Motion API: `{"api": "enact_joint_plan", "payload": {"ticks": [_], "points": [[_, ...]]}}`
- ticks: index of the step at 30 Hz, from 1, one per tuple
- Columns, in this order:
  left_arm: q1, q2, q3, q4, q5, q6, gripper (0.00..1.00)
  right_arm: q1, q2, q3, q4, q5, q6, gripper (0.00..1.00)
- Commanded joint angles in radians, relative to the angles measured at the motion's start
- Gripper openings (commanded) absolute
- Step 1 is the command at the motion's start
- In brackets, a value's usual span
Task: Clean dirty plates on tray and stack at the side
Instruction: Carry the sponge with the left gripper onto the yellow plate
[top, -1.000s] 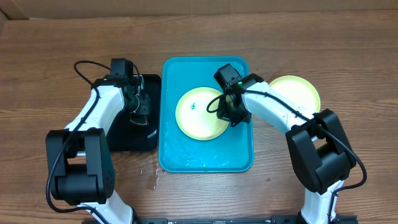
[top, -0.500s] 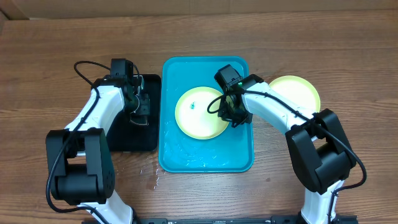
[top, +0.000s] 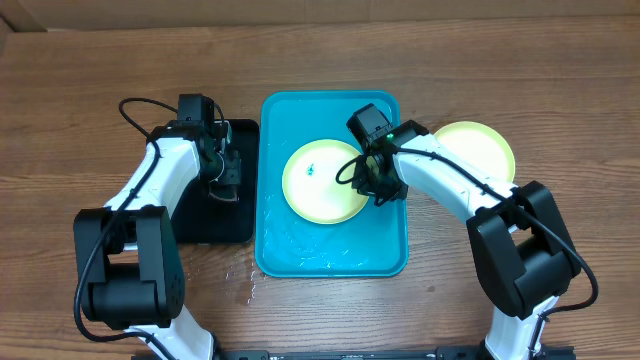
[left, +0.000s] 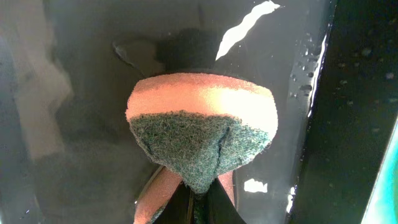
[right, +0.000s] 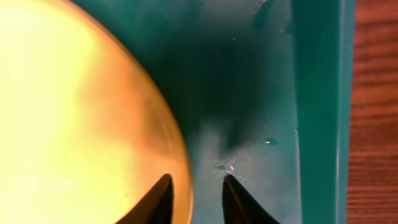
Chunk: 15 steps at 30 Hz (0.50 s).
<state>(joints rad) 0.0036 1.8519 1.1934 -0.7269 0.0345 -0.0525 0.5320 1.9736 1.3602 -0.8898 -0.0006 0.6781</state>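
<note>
A round pale yellow-green plastic plate (top: 318, 185) lay flat in the big turquoise-blue plastic tray (top: 330, 258), in the middle of the brown wooden table (top: 100, 60). A small dark speck (top: 311, 170) showed on it. The right claw (right: 198, 198) was at the plate's right rim. Its tips were a little apart, one over the plate and one over the tray floor, and it squeezed nothing. The left claw (left: 199, 208) was pinched tight on an orange sponge with a green scrub side (left: 199, 124), over the small black tray (top: 205, 225) on the big tray's left. A second pale yellow-green plate (top: 480, 148) lay on the table toward the right edge.

The plate looked light, thin and stiff. It was likely slippery too, as the tray looked wet. The rim seemed the only good place to grab it. The tray's raised wall stood close to the right claw, so room there was tight. There was more bare table toward the front right corner.
</note>
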Motion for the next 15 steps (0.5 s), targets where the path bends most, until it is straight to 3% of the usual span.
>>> {"api": "enact_joint_plan", "payload": {"ticks": [1, 4, 8, 15], "points": [[0.003, -0.008, -0.004, 0.005, 0.014, -0.014, 0.04, 0.004, -0.033, -0.038, 0.024, -0.001, 0.008, 0.33], [0.003, -0.008, -0.004, 0.005, 0.014, -0.014, 0.05, 0.004, -0.033, -0.052, 0.037, -0.002, 0.008, 0.27], [0.003, -0.008, -0.005, 0.005, 0.014, -0.014, 0.05, 0.004, -0.033, -0.052, 0.039, -0.001, 0.007, 0.04], [0.003, -0.008, -0.005, 0.006, 0.014, -0.002, 0.04, 0.003, -0.033, -0.052, 0.073, 0.000, 0.003, 0.04]]}}
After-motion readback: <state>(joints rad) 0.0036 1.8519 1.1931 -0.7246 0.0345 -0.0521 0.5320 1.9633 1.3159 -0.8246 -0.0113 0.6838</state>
